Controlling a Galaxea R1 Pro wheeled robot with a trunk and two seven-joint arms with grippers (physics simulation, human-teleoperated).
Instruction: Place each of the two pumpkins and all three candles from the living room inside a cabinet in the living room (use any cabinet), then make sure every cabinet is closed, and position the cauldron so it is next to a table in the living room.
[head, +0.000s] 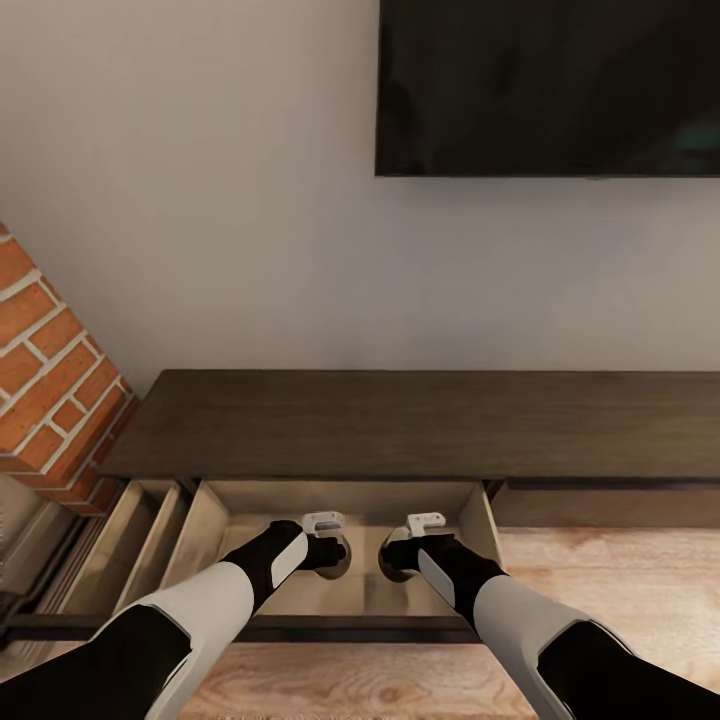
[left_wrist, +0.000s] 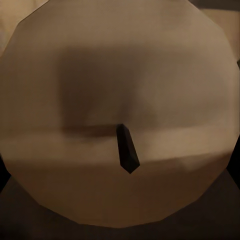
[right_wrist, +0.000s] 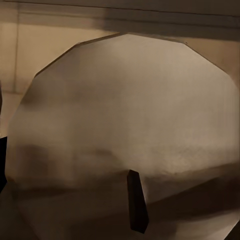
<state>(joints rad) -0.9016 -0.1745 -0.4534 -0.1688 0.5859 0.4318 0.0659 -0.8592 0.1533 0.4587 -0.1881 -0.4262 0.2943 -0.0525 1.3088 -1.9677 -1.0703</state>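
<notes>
two candles, one (left_wrist: 120, 115) near each wrist camera (right_wrist: 125, 130) | wicks show up close | cabinet (head: 400, 420) drawer open | jaws: cannot tell

- The cabinet (head: 400, 425) stands against the wall (head: 200, 200), below the television (head: 550, 85).
- Its open drawer (head: 480, 520) sits under the cabinet's front edge.
- Brick column (head: 50, 370) at the cabinet's left end.

A cream-beige candle (right_wrist: 125, 115) top sits close up, its dark wick (right_wrist: 137, 201) toward 6 o'clock, beige drawer wall (right_wrist: 30, 50) behind.
</notes>
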